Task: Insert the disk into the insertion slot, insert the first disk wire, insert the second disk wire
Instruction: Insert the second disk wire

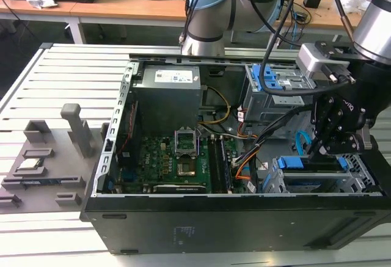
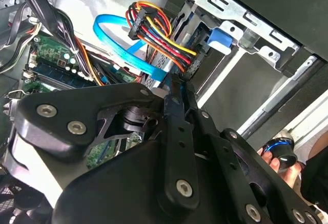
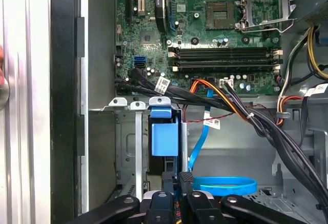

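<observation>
I have the gripper (image 1: 335, 146) low on the right side of the exterior view, hanging directly over the insertion slot (image 1: 317, 184), the low grey perforated cage in the lower right corner of the open computer case (image 1: 201, 230). The black fingers (image 3: 185, 179) come together to a narrow tip in the first wrist view, and in the second wrist view they (image 2: 174, 106) look pressed together at the end of a connector from the bundle of red, yellow and black wires (image 2: 159, 34); I cannot tell for certain whether they actually grip that plug or only touch it.

The disk (image 1: 302, 164) sits inside the slot, its bright blue carrier showing through the cage top in the exterior view. In the first wrist view I see the blue carrier's tab (image 3: 164, 138) in the lower middle, seated between the slot's grey rails (image 3: 129, 147), just above the fingertips.

A flat light-blue data cable (image 3: 225, 185) loops just beside the gripper in the lower part of the first wrist view, and it also curls across the upper left of the second wrist view.

Above the slot in the exterior view stands the taller grey cage with a blue latch (image 1: 278, 84). The green motherboard (image 1: 177, 160) fills the case's middle, and the grey power supply (image 1: 168, 93) sits in the upper left of the case.

In the lower right of the second wrist view, a person's fingers (image 2: 274, 161) rest by a round black knob (image 2: 279, 149).
</observation>
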You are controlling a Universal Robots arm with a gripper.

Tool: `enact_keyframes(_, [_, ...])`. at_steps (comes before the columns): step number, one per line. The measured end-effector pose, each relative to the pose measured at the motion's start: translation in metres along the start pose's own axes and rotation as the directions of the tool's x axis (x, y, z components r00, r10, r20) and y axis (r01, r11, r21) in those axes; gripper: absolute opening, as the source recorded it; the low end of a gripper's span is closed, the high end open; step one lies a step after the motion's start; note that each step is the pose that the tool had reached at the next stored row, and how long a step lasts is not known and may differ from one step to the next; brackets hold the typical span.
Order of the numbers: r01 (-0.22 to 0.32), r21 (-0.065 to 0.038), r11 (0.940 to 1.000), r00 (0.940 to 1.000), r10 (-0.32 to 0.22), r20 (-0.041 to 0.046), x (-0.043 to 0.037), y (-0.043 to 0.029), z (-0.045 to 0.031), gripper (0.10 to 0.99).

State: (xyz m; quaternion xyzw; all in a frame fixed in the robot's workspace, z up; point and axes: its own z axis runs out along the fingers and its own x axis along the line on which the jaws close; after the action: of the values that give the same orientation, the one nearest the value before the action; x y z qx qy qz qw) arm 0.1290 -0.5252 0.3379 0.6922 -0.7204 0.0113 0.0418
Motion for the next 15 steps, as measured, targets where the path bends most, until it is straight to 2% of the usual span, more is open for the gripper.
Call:
enact_keyframes(5, [0.0, 0.0, 1.0, 1.0, 0.0, 0.0005, -0.0001, 0.0, 0.001, 0.161])
enact_keyframes(6, [0.0, 0.0, 1.0, 1.0, 0.0, 0.002, -0.0002, -0.0001, 0.0018, 0.173])
enact_keyframes(7, [0.0, 0.0, 1.0, 1.0, 0.0, 0.0013, -0.0002, -0.0001, 0.0014, 0.235])
enact_keyframes(8, [0.0, 0.0, 1.0, 1.0, 0.0, 0.0003, 0.0, 0.0, 0.0, 0.235])
enact_keyframes(9, [0.0, 0.0, 1.0, 1.0, 0.0, 0.0006, 0.0, 0.0003, -0.0079, 0.235])
enact_keyframes(11, [0.0, 0.0, 1.0, 1.0, 0.0, 0.0004, -0.0026, 0.0008, -0.0167, 0.224])
enact_keyframes(12, [0.0, 0.0, 1.0, 1.0, 0.0, 0.0003, -0.0043, 0.0012, -0.0237, 0.157])
enact_keyframes(13, [0.0, 0.0, 1.0, 1.0, 0.0, 0.0002, -0.0051, 0.0015, -0.0282, 0.157])
enact_keyframes(14, [0.0, 0.0, 1.0, 1.0, 0.0, 0.0003, -0.0058, 0.0017, -0.0339, 0.106])
enact_keyframes(15, [0.0, 0.0, 1.0, 1.0, 0.0, 0.0003, -0.0061, 0.002, -0.0412, 0.106])
